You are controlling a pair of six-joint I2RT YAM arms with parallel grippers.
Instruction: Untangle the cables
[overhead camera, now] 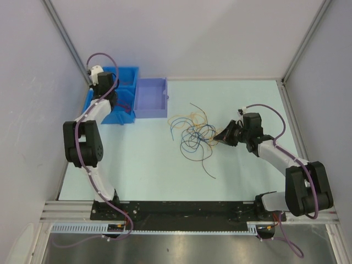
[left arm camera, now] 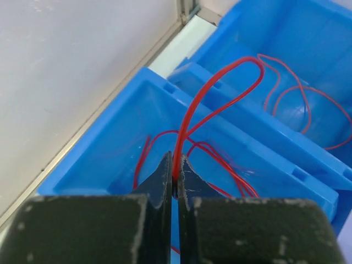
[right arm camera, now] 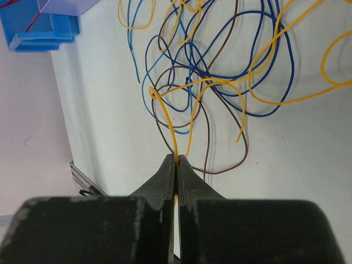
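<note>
Gripping a red cable [left arm camera: 190, 118], left gripper [left arm camera: 175, 165] overhangs bin [left arm camera: 104, 148]; right gripper [right arm camera: 176, 162] pinches yellow cable [right arm camera: 169, 127]

Where it enters the closed pinch of the left claw [left arm camera: 175, 160], the thin red curly wire [left arm camera: 190, 113] vanishes, so its tail below the grip is hidden. Ahead and to that claw's right, the blue plastic bins [left arm camera: 308, 33] run off the picture's edge (their red loops with them). The thin yellow wire [right arm camera: 169, 129] likewise disappears into the right claw [right arm camera: 176, 160]. Beyond it the tangle of blue, brown and yellow wires [right arm camera: 190, 82] is cropped at the top and right. From overhead, which strand crosses which is probably too fine to tell.
</note>
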